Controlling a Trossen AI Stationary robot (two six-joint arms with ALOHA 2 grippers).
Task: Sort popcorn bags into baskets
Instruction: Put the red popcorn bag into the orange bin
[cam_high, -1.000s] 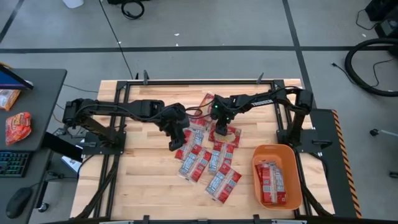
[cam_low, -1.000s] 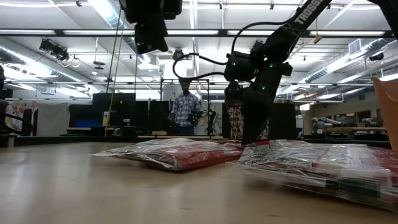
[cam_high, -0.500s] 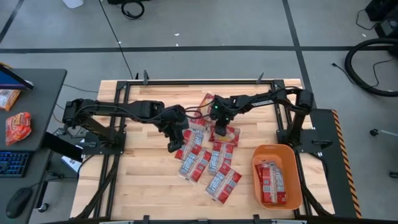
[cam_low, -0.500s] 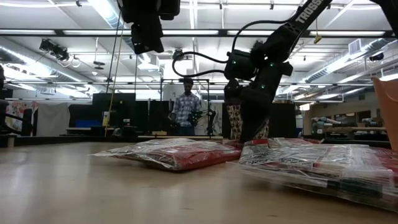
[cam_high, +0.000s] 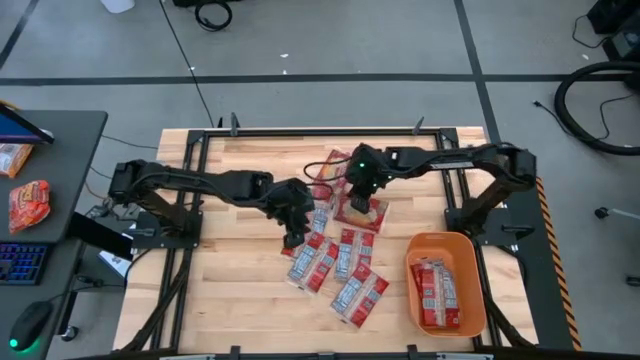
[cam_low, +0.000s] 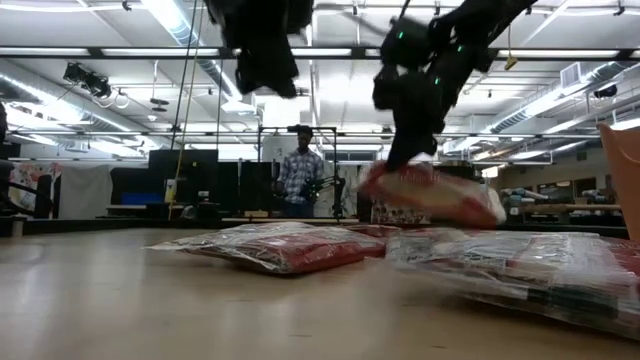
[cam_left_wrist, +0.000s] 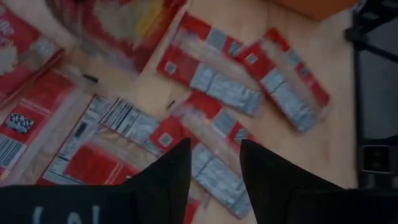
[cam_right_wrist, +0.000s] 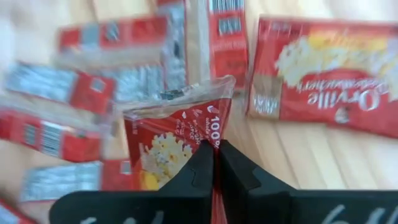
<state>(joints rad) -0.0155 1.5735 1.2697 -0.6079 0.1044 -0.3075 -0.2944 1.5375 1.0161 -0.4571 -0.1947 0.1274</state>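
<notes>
Right hand (cam_high: 362, 192) is up off the bench (cam_high: 230, 290), fingers pinched tight on the edge of a large popcorn bag (cam_high: 360, 209), and the bag hangs clear above the pile in the low view (cam_low: 432, 194). It is a glossy red film packet, rectangular, printed with yellow popcorn; from the right wrist its crinkled clear seam (cam_right_wrist: 180, 106) shows just above the clamped fingers (cam_right_wrist: 214, 168). A second large bag (cam_right_wrist: 323, 68) with white lettering lies flat just beyond it.

Left hand (cam_high: 293, 238) hovers over the left edge of the pile, fingers (cam_left_wrist: 168, 177) parted with nothing between them. Under it lie flat packets (cam_left_wrist: 214, 81), red with silver-grey label panels and barcodes, overlapping at loose angles on pale wood planks.

The spread of popcorn bags (cam_high: 335, 258) sits mid-bench, toward the right. Bare wood lies open on the near left and along the far edge. The orange basket (cam_high: 470, 250), a smooth plastic tub with rounded corners, sits at the near right corner, well apart from the lifted bag, with a few red packets (cam_high: 435, 292) lying in it.
</notes>
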